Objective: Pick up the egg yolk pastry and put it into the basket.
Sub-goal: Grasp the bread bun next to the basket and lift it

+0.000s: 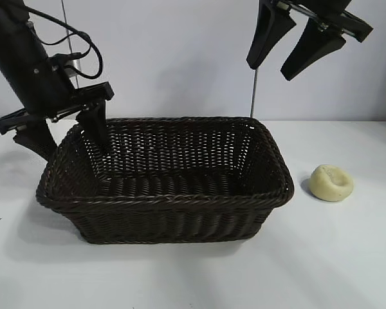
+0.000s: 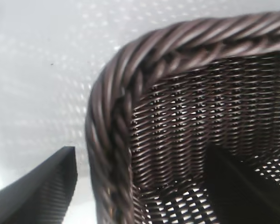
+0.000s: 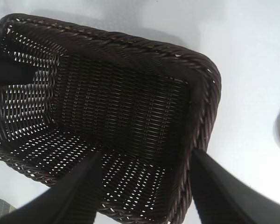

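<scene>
Exterior view, left to right: your left end effector (image 1: 67,132) is spread wide and straddles the far-left corner of the large dark brown woven wicker basket (image 1: 167,199), one finger inside the wall and one outside. It is moving, not steadying the basket, though whether the fingers touch the weave cannot be told. The left wrist view shows the same, with the braided rim (image 2: 116,93) between the two dark fingers. The basket sits mid-bench with nothing in it. Your right end effector (image 1: 296,48) hangs high above the basket's right end, fingers spread and holding nothing. The small pale yellow egg yolk pastry (image 1: 331,183), a round matte lump with a dimpled top, lies on the white bench (image 1: 347,257) just beside the basket's right end.

The step in hand is the reach, by my reading. Swing your right arm outward past the rim, centre over the pastry, keep the fingers wide, descend straight, and close gently, since it likely deforms.
</scene>
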You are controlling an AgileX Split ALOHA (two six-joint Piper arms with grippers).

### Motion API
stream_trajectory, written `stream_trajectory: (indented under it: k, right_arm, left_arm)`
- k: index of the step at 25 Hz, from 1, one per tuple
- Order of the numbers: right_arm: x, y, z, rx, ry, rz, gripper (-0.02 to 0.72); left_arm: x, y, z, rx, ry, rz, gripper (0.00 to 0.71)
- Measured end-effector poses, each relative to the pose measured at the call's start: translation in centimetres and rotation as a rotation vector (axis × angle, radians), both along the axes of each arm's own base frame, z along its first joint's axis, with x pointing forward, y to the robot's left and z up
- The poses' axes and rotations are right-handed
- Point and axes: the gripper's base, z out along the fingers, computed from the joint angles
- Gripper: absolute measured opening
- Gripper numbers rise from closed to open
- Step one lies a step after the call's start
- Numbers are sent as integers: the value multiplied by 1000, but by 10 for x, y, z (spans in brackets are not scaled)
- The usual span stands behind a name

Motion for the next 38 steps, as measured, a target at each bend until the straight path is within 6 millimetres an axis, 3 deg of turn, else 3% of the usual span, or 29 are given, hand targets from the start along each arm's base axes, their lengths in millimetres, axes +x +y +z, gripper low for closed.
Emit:
stream_trajectory:
  k: [11,17,20,26,38]
  right_arm:
    - [0,0,0,0,0,0,413]
    - [0,0,0,0,0,0,413]
    - [0,0,0,0,0,0,413]
    - [0,0,0,0,0,0,413]
    - [0,0,0,2,0,0,413]
  left_arm:
    - [-33,4,77,-66,-118,-18,552]
    - [-48,-1,103,-182,-149,0,552]
    - [-53,-6,95,-233,-140,32,552]
    - [-61,-14,60,-263,-86,89,552]
    - [-60,-15,59,-276,-100,104,552]
